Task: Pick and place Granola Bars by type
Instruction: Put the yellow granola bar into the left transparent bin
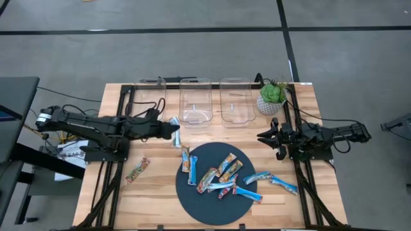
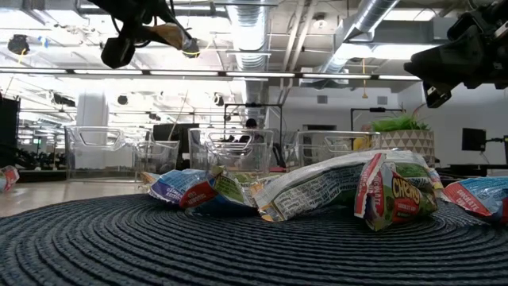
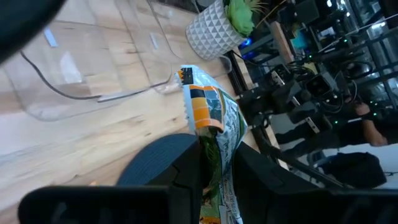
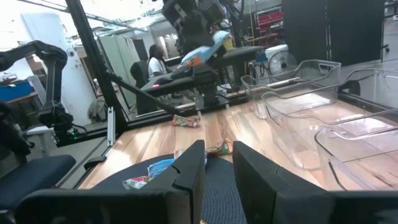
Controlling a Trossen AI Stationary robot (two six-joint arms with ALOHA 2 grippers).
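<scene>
- Nearest the low camera, crinkly granola bars [image 2: 317,191] lie heaped on the dark round mat [image 1: 192,199]. They look light, soft and slippery, best pinched across the flat middle.
- Left gripper [image 1: 172,128] hangs between the mat and the clear bins [image 1: 196,102], clenched on a multicoloured bar [image 3: 211,118] by its lower half.
- A stray bar [image 1: 137,170] lies left of the mat; the high and right wrist views show it clearly.
- Right gripper [image 1: 268,136] waits near the potted plant [image 1: 271,96], empty, jaws slightly apart.

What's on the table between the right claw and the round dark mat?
High view: a couple of blue-wrapped bars on the wooden tabletop between the right claw and the round dark woven mat.
</scene>
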